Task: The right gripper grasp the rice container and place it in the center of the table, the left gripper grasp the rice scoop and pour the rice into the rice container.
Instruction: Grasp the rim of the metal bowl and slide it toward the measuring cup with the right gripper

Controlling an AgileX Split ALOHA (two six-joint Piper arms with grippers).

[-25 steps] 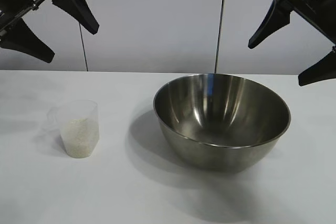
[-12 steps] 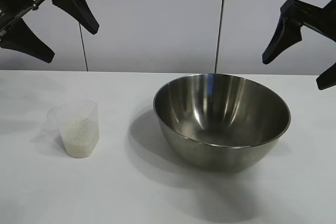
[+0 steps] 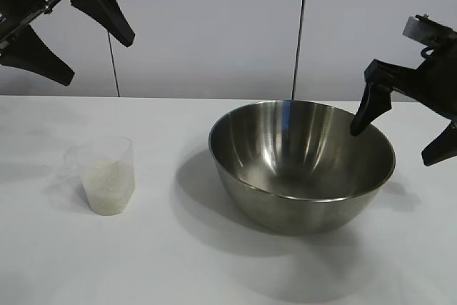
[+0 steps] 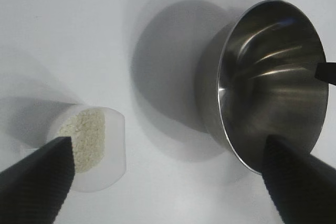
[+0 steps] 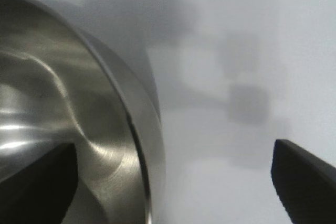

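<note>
White table (image 3: 164, 262), rice container's (image 3: 300, 169) right rim between right gripper's (image 3: 400, 141) wide-open, empty jaws

Background: a plain pale wall (image 3: 214, 26) fills the upper part of the exterior view, from 9 o'clock across to 3 o'clock. Two thin dark vertical seams divide it into panels: one seam (image 3: 113, 69) toward 10 o'clock, a second seam (image 3: 300, 30) just past 12 o'clock toward 1 o'clock. Both seams run straight down to the wall's lower edge. Wall surface even in tone, unmarked, no fixtures seen. The wrist views show no non-task items
</note>
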